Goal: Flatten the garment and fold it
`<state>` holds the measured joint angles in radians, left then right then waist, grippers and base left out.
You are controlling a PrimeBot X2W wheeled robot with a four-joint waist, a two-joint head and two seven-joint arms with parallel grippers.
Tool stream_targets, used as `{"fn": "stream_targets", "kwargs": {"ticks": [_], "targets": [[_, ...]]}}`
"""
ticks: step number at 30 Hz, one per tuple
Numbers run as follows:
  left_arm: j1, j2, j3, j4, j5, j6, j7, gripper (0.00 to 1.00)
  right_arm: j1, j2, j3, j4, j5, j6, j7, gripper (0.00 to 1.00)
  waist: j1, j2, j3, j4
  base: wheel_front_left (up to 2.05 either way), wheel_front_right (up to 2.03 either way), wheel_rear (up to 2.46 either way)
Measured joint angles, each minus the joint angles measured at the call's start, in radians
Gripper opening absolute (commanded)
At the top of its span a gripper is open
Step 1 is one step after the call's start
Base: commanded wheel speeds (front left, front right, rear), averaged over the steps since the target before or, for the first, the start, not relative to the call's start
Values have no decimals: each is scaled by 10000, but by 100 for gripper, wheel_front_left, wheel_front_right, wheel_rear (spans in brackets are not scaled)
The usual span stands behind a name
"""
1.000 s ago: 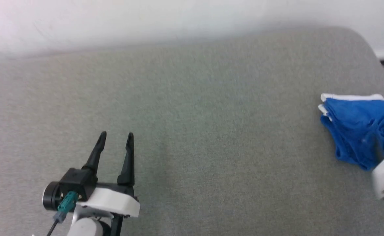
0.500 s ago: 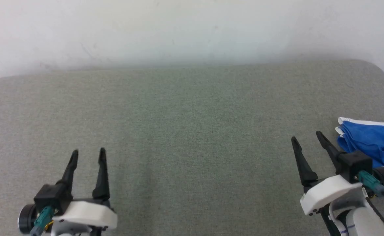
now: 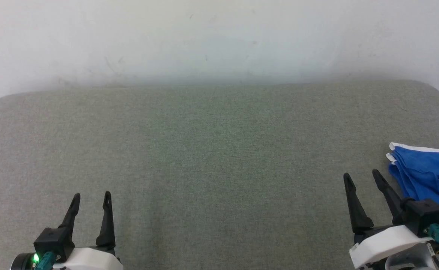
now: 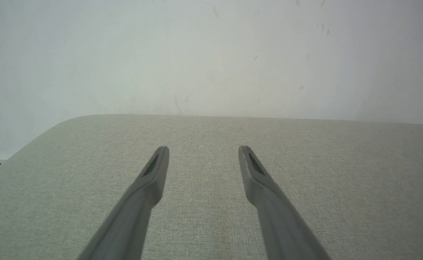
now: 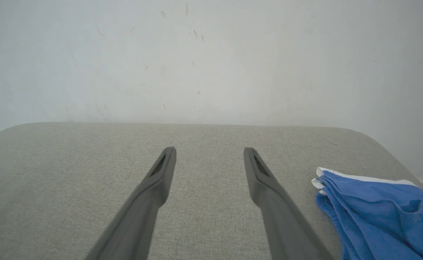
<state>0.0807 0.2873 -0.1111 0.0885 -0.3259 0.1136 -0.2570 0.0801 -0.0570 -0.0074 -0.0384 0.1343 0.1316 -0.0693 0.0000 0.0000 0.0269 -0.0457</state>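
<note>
Head view first: the bright blue soft shorts with white trim (image 3: 426, 176) are cut off by the frame's right edge, so no print or tag can be made out. They're folded in layers at the right end of the grey-green woven fabric pad (image 3: 219, 150). The left gripper (image 3: 92, 195) is held low over the pad's near left part. The right gripper (image 3: 361, 174) is held over its near right part, just beside the shorts. Both pairs of long dark tapered fingers are spread apart, nothing gripped, and pointed at the pad's far edge.

Left wrist view: parted fingers are seen above the pad's weave, with its rounded corner at left.

Right wrist view: same spread pose. The shorts are seen folded on the pad's right end, partly cropped.
</note>
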Motion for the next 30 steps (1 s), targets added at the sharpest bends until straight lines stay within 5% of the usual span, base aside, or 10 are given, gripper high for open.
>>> {"fn": "stream_targets", "kwargs": {"ticks": [7, 8, 30], "targets": [[-7, -6, 65, 127, -2, -94, 0, 100, 40, 19, 65, -90, -13, 0, 159, 100, 0, 0, 3, -126, 0, 0, 0], [-7, -10, 81, 245, -6, -105, 21, 0, 40, 21, 79, -94, -13, 0, 161, 0, 0, 0, 6, -141, 0, 0, 0], [-7, -320, 153, 151, 378, -174, 382, 0, 25, 13, 82, -54, -138, 0, 245, 0, 0, 0, -34, -55, 0, 0, 0]]}}
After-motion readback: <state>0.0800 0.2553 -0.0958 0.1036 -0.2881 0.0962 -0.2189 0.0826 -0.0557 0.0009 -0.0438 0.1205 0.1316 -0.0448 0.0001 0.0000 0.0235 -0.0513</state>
